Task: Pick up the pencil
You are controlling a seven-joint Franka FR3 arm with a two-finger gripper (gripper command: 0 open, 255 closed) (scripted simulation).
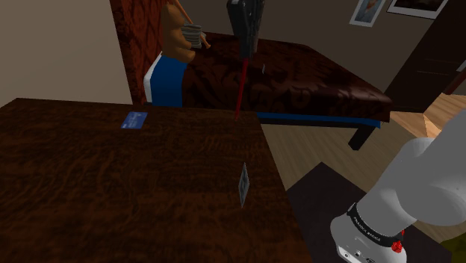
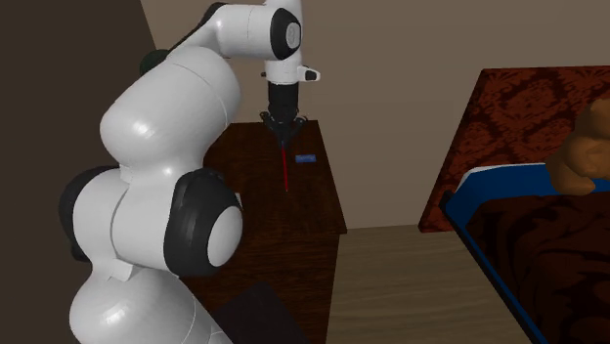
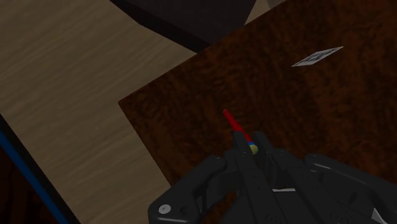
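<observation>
Dark wooden table (image 1: 112, 194), bearing a card (image 1: 243, 184) with unreadable print, lies below the claw (image 1: 245, 46) clamping a red pencil (image 1: 240, 82).

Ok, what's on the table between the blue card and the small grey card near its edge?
Nothing: in the shoulder view, bare dark tabletop runs from the blue card to the small grey card.

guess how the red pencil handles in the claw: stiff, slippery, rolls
The pencil hangs straight from the claw with no bend, so it is likely stiff. It is thin and gripped near one end, so it may swing or slip if jolted. Being slim, it would probably roll if dropped on the table.
</observation>
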